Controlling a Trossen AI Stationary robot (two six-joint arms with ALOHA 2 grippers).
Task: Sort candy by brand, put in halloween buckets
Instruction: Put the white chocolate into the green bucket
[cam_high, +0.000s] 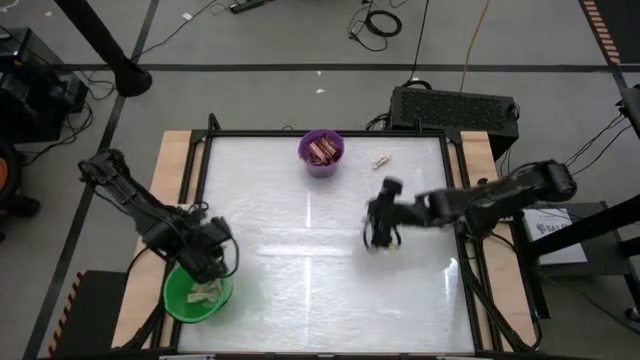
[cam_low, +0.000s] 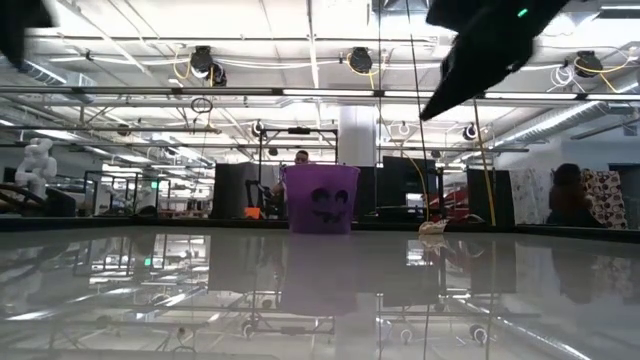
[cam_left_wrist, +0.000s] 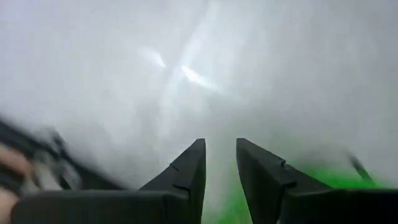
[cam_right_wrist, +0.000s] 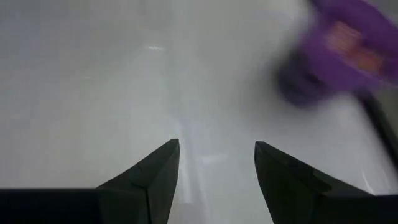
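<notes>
The purple bucket (cam_high: 321, 152) stands near the table's far edge with dark brown bars (cam_high: 320, 150) inside; it also shows in the low view (cam_low: 320, 198) and blurred in the right wrist view (cam_right_wrist: 348, 50). The green bucket (cam_high: 197, 293) sits at the near left corner and holds pale twisted candies (cam_high: 206, 293). One pale candy (cam_high: 381, 160) (cam_low: 432, 228) lies on the table right of the purple bucket. My left gripper (cam_high: 218, 262) (cam_left_wrist: 221, 143) hovers over the green bucket's far rim, narrowly open and empty. My right gripper (cam_high: 380, 238) (cam_right_wrist: 216, 144) is raised over mid-table, open and empty.
The table (cam_high: 300, 250) is a glossy white surface inside a dark frame with wooden side rails. A black case (cam_high: 455, 108) sits just beyond the far right corner. In the low view the room's lights and racks show behind the table, and my right arm (cam_low: 480, 50) crosses the top.
</notes>
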